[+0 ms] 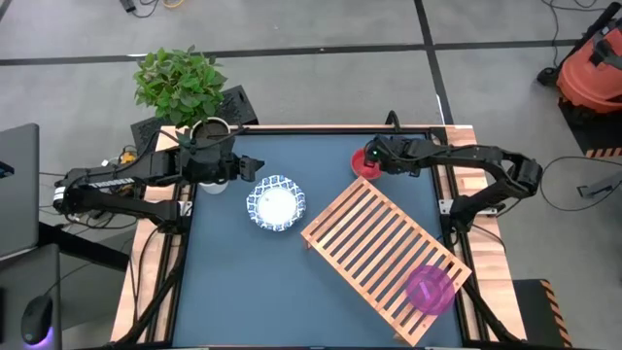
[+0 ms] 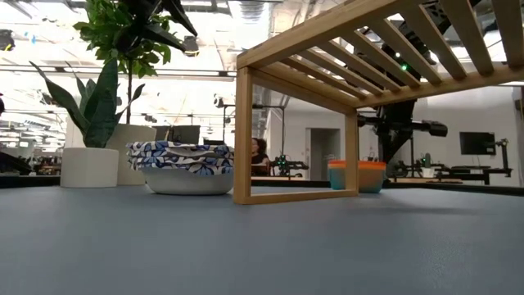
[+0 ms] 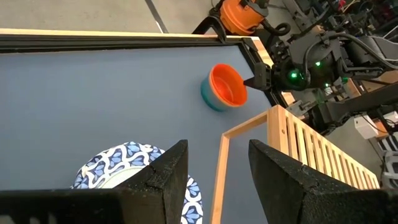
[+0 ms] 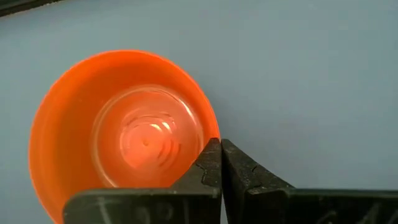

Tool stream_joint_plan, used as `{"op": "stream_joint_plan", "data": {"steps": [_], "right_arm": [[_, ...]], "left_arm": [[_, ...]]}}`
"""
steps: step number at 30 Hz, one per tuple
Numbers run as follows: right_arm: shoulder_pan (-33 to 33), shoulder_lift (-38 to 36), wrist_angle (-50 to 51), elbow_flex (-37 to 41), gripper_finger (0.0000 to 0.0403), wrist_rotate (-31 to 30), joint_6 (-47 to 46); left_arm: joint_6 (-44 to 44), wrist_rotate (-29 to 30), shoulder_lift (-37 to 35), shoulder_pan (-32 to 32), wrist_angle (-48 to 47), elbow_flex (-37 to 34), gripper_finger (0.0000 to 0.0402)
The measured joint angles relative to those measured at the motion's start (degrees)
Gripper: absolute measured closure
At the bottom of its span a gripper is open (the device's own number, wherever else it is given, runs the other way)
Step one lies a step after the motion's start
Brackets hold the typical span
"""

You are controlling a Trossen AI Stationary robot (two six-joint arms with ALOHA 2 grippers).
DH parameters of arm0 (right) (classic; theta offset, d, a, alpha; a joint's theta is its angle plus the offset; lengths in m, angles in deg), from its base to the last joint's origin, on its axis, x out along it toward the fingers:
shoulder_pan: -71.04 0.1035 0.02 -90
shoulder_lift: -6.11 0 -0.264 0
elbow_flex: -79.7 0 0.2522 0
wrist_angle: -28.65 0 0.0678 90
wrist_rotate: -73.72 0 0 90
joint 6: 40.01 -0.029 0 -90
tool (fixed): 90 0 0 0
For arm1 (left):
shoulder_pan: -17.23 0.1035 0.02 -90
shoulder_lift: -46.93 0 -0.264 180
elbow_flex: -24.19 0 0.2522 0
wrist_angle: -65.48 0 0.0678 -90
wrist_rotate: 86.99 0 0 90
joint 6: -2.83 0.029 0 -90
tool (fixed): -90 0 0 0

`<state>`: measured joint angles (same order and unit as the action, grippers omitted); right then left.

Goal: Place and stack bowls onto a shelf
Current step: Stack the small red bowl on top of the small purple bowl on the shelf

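- the dark blue table [image 1: 233, 292] was the largest thing in the high view, with an arm reaching in from each side.
- the shelf [image 1: 379, 255], a light-wood slatted rack, lay at a slant across the table's four o'clock part, one corner near the centre.
- the magenta bowl [image 1: 429, 289] sat on the slats toward the shelf's five o'clock end.
- the white bowl [image 1: 275, 204] with its blue patterned rim stood on the table near the middle, just beside the shelf's nine o'clock corner but apart from it.
- whether it was one bowl or two stacked could not be told from these views.
- the orange bowl [image 4: 124, 127] sat in a teal bowl [image 3: 208, 98] at about one o'clock on the table, beside the shelf's twelve o'clock corner.
- the left gripper [image 1: 255, 169] hung at about eleven o'clock, just beside the white bowl, jaws parted and empty, close by a potted plant [image 1: 182, 83] off the table's far corner.
- the right gripper [image 1: 373, 156] was at the orange bowl's rim, its fingers [image 4: 208, 165] brought together; they seemed to pinch the rim, though the wall between them barely showed.
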<state>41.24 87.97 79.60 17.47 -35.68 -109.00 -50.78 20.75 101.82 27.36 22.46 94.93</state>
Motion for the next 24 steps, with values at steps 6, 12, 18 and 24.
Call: {"op": "stream_joint_plan", "data": {"steps": [6,12,18,24], "right_arm": [[0.52,-1.05,0.25,-1.35,0.0386,0.44,0.04],[0.52,-3.83,1.45,-4.24,0.0386,0.30,1.39],[0.37,-5.94,3.71,-5.75,0.0386,0.11,3.21],[0.87,-4.07,4.68,-5.73,0.0324,2.18,0.97]], "left_arm": [[0.02,-0.01,0.00,-0.01,0.00,0.00,0.0248],[1.00,-0.02,0.00,0.00,0.00,0.00,0.0248],[2.35,0.00,0.00,-0.01,0.02,0.00,0.0248],[2.91,0.50,0.00,-0.02,0.04,0.00,0.0248]]}}
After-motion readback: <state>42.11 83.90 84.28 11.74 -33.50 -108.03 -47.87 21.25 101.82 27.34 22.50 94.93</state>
